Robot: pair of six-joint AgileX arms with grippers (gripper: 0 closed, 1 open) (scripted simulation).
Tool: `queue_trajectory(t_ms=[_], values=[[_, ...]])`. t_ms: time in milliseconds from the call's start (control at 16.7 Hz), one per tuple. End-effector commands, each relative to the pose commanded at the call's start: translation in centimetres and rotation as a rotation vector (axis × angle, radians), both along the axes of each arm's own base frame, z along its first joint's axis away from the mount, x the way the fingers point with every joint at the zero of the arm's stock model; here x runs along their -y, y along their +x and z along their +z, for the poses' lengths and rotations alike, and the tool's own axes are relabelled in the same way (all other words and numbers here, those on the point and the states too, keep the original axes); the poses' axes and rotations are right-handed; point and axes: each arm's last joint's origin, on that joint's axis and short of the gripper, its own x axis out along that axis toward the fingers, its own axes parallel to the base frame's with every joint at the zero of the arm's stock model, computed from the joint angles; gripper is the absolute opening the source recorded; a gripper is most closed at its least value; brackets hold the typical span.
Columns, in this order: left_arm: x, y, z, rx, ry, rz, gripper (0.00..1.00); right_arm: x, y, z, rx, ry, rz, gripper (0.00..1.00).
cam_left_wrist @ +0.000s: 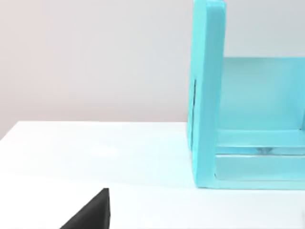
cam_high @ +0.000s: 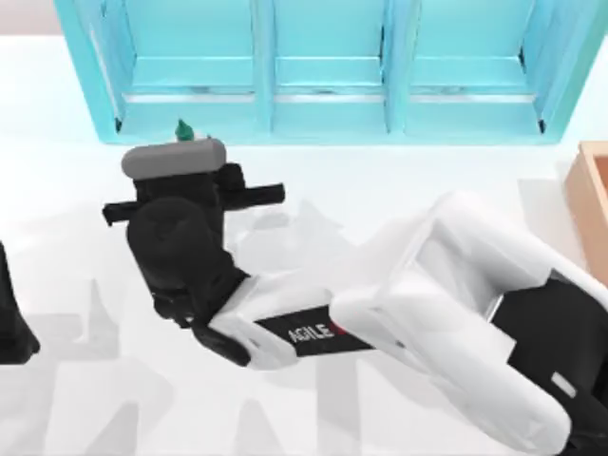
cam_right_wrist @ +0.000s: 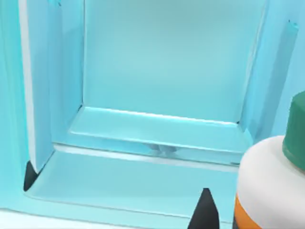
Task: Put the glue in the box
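Fingers of the right gripper (cam_high: 180,142) are hidden under its wrist in the top view, and in the right wrist view one dark fingertip (cam_right_wrist: 205,210) shows just beside the glue (cam_right_wrist: 267,186); whether they are clamped on the bottle or apart, I cannot tell. From above, the glue's green cap (cam_high: 183,128) pokes out just past the grey end of the wrist, right in front of the turquoise shelf unit (cam_high: 323,114), by its leftmost compartment. The right arm stretches from the lower right across the white counter (cam_high: 57,190) to that spot. The box (cam_high: 591,199) sits at the counter's right edge, well apart from the bottle. The left arm (cam_high: 14,323) is parked at the left edge; its fingers' state I cannot tell.
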Motion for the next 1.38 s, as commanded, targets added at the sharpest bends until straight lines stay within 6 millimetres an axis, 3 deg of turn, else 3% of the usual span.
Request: queue_trajectory(t_ms=[180,360,480,660,840,1020,1200,1380], values=[[0.0,0.0,0.0,0.000,0.000,0.000,1.00,4.2,1.3,-3.5,-0.085,-0.118,0.089,0.00],[0.0,0.0,0.0,0.000,0.000,0.000,1.00,10.3,2.7,-6.1,-0.188,-0.194,0.203,0.00],[0.0,0.0,0.0,0.000,0.000,0.000,1.00,14.9,3.5,-6.7,-0.243,-0.194,0.288,0.00],[0.0,0.0,0.0,0.000,0.000,0.000,1.00,22.2,5.0,-5.2,-0.248,-0.115,0.412,0.00],[0.0,0.0,0.0,0.000,0.000,0.000,1.00,30.2,6.5,-1.8,-0.146,-0.012,0.521,0.00],[0.0,0.0,0.0,0.000,0.000,0.000,1.00,39.2,6.6,1.8,-0.009,0.030,0.610,0.00],[0.0,0.0,0.0,0.000,0.000,0.000,1.00,48.3,4.3,3.6,0.062,0.017,0.671,0.00],[0.0,0.0,0.0,0.000,0.000,0.000,1.00,56.0,0.1,3.7,0.056,0.012,0.705,0.00]])
